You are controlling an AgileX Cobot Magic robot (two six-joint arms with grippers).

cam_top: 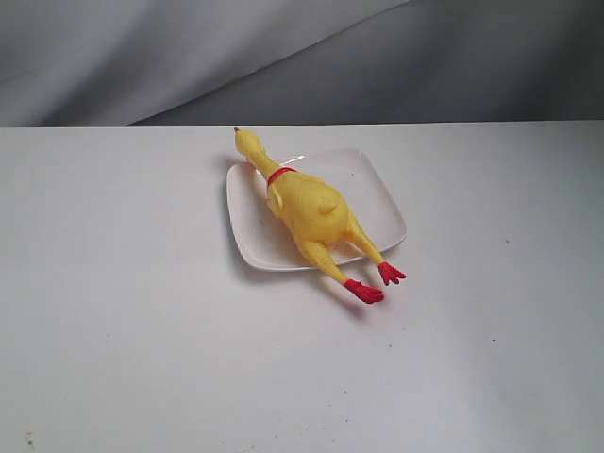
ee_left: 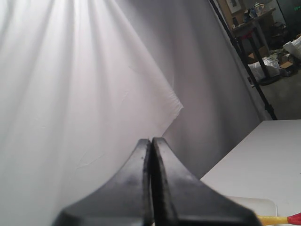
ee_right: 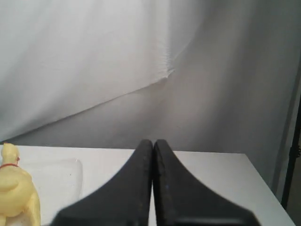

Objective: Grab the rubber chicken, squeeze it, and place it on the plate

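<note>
Rubber chicken (cam_top: 311,208) lies across the plate (cam_top: 375,189); left gripper (ee_left: 151,140) and right gripper (ee_right: 153,141) closed tight, empty; placement judged complete, only retreat remains.

No text, label, brand, number or sign can be read in any view. The long yellow rubber toy chicken (cam_top: 307,209), the glossy white square plate (cam_top: 373,193) and the white tabletop (cam_top: 142,330) show plain surfaces. The cluttered objects (ee_left: 254,14) far off in the left wrist view are too small to tell.
</note>
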